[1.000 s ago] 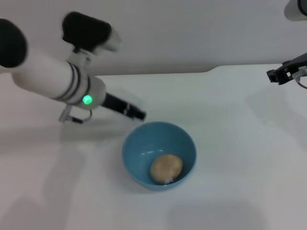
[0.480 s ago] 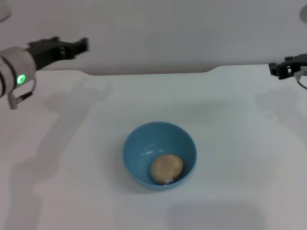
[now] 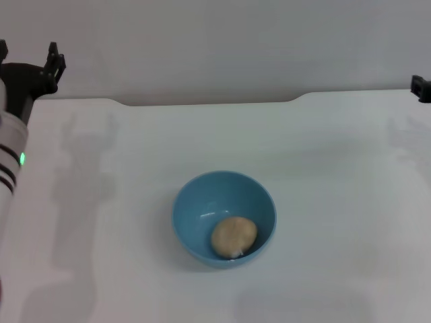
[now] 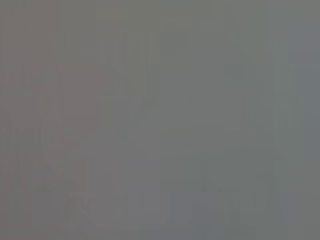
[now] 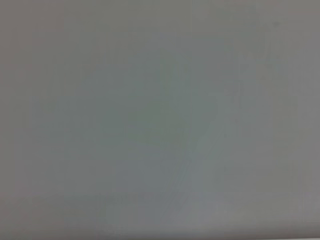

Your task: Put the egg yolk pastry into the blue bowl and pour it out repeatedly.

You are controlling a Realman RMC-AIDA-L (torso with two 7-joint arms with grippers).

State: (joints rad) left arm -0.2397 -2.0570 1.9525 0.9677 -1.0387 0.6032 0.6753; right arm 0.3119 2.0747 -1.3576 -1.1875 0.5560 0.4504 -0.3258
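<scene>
- Head view: the pastry (image 3: pixel 234 236) is being seen lying inside the bowl (image 3: pixel 223 217), against the wall on the near, right-hand side. The bowl is sitting upright near the middle of the table (image 3: pixel 337 175).
- Head view: the left gripper (image 3: pixel 28 60) is being held high at the far left edge, over the table's back corner, well apart from the bowl. Two dark fingers (image 3: pixel 55 62) are being shown with a gap between them, so the jaws are being read as apart, nothing held.
- Head view: the right gripper (image 3: pixel 421 88) is only being caught as a dark tip at the far right edge; whether its jaws are apart or together cannot be told.
- Key relation: the bowl is lying down and toward the middle from both grippers, roughly midway; neither arm is being judged clearly nearer. The pastry is rounded, with no marked long axis.
- Judged: the pastry is already in, so drawing the arms back is being taken as the next step, and likely nothing must be gripped.
- Nothing else is being seen on the table; no obstacle is standing between either gripper and the bowl.
- Left wrist view: only a plain grey field is being shown; no thing can be made out.
- Right wrist view: the same, a plain pale field; no fingers, bowl or pastry.
</scene>
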